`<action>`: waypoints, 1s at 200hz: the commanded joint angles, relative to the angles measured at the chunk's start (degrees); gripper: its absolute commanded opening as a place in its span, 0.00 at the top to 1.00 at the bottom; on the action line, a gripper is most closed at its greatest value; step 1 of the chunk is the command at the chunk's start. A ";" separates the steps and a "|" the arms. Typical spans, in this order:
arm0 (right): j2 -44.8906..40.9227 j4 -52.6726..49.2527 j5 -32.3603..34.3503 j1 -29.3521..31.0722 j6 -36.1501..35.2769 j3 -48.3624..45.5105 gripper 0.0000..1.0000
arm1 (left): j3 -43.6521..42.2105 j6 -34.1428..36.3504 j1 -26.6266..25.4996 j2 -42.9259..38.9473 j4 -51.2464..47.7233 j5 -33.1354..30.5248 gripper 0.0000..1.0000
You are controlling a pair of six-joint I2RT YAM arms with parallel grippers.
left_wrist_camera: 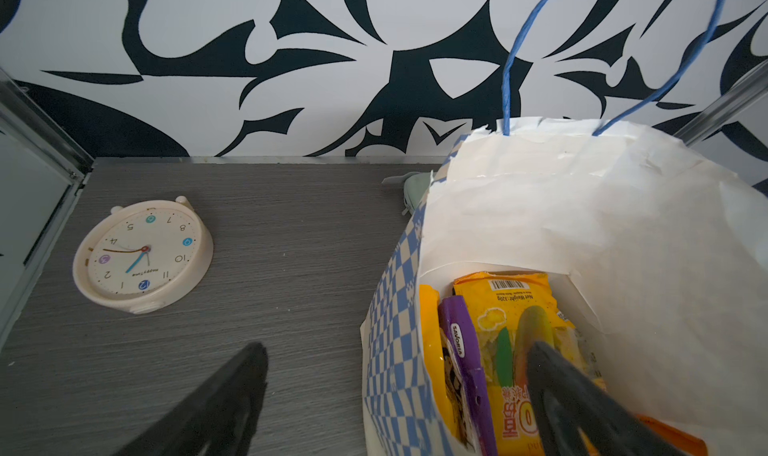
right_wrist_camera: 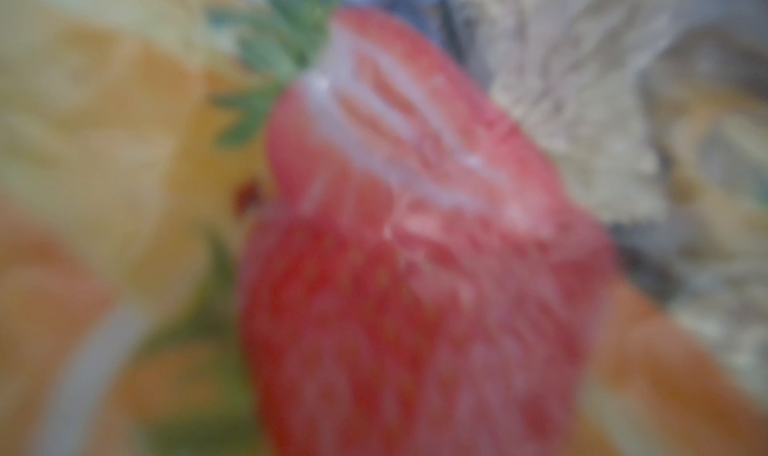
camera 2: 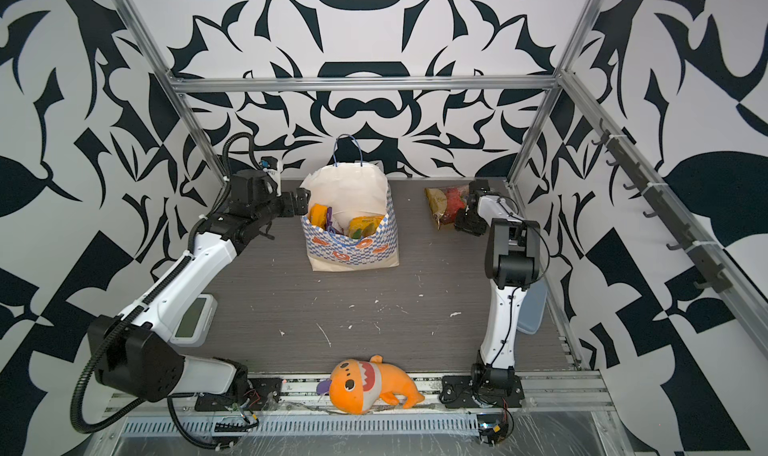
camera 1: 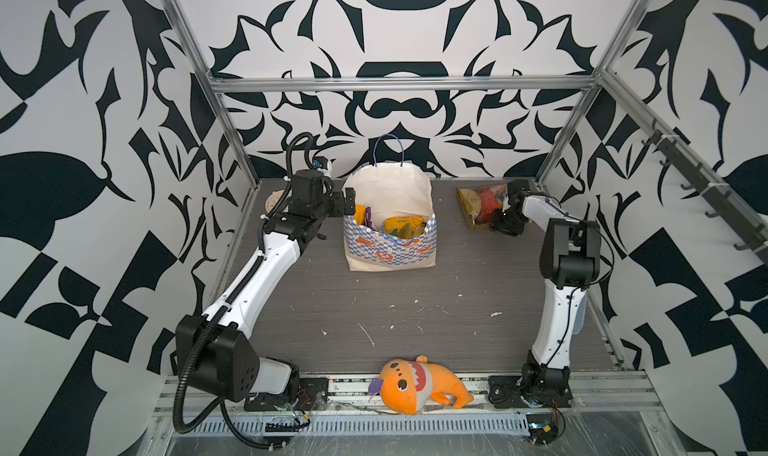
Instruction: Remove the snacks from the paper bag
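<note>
Paper bag [camera 1: 390, 246]: upright, far middle of desk [camera 1: 374, 308]; yellow packet [camera 1: 401, 225], purple packet [camera 1: 369, 216] inside. Clear packet [camera 1: 476, 202]: far right, outside. Left end effector [left_wrist_camera: 397, 350]: spread wide astride bag wall. Right end effector [camera 1: 500, 219]: at clear packet, grip unclear.

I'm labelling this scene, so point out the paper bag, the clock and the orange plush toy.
paper bag [camera 1: 390, 248]: a top view, checkered front wall.
clock [left_wrist_camera: 143, 252]: left wrist view, middle of the dial.
orange plush toy [camera 1: 405, 398]: a top view, its head.
</note>
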 commanded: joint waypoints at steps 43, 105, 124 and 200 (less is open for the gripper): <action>-8.80 5.34 -4.29 5.22 0.33 1.39 0.52 | 15.83 11.75 4.53 8.97 -4.75 11.75 0.00; -28.47 11.69 -10.51 12.78 1.57 -13.06 0.51 | 36.96 23.51 8.95 25.58 -18.56 29.49 0.00; -32.88 13.32 -12.68 14.45 2.63 -16.91 0.51 | 42.81 24.78 9.80 30.27 -22.65 31.53 0.01; -46.43 18.35 -19.77 20.09 6.96 -25.01 0.51 | 52.69 28.56 9.22 40.36 -28.58 40.00 0.09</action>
